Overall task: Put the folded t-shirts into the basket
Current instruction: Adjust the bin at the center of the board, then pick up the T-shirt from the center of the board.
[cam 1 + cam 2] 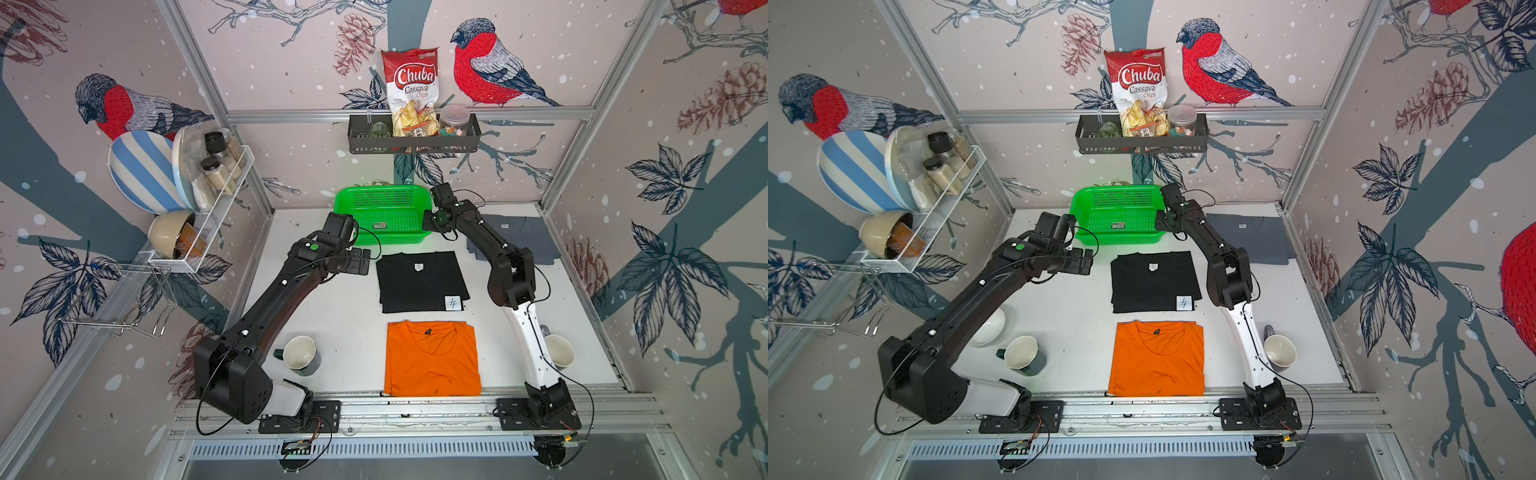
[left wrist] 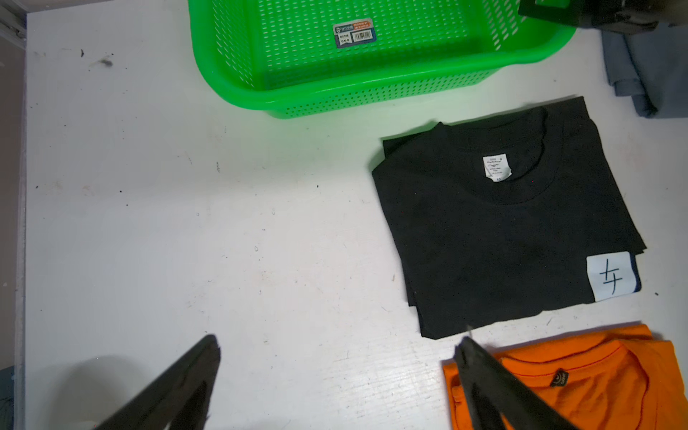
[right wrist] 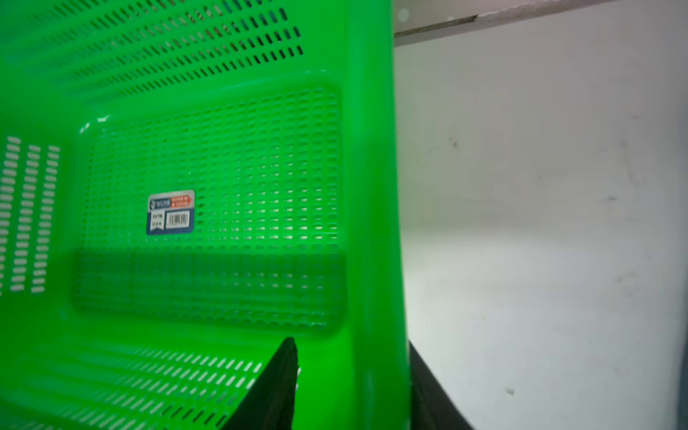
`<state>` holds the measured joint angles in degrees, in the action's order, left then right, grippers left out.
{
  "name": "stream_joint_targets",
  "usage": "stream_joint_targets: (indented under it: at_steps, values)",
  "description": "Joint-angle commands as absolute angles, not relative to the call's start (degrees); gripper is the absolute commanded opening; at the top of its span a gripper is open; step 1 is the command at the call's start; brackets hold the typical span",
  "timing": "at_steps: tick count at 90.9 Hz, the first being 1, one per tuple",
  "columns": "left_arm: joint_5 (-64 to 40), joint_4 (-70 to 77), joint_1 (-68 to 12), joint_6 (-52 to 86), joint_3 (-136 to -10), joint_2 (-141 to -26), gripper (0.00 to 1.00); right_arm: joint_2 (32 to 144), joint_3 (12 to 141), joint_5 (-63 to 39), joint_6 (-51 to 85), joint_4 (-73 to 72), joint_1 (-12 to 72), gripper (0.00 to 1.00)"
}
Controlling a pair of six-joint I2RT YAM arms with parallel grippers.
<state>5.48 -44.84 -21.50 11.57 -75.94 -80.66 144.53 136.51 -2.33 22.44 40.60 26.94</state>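
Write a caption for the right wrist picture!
Right gripper straddling the rim of the green basket, one finger inside, one outside.

Bird-and-pinecone wallpaper (image 1: 291, 50) on three walls, aluminium frame rails (image 1: 291, 115), scuffed, perhaps stained, white tabletop (image 1: 332, 299).

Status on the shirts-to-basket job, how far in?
Done: nothing; the basket holds only its sticker. In hand: the right claw straddles the basket's rim, one finger inside, one outside; a firm grip can't be confirmed. The left claw is open over bare table beside the black shirt. To do: black shirt, orange shirt and grey shirt all lie on the table.
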Motion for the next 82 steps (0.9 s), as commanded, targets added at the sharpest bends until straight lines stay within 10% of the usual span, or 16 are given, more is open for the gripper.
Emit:
stream_joint_targets:
  at_steps: [1, 61, 82]
  values:
    - [4.23, -41.57, -20.64, 13.42, -74.91, -79.35, 0.98, 144.14, 136.32, -2.67, 17.79, 41.14, 27.98, 0.42]
    - [-3.52, -26.39, -20.52, 28.87, -60.45, -77.09, 0.97, 124.63, 114.24, -5.76, 22.04, 39.82, 22.46, 0.62]
    - [-12.87, -20.09, -24.22, 33.05, -57.46, -84.05, 0.96, 106.24, 84.95, -9.57, 28.81, 29.06, 24.66, 0.94]
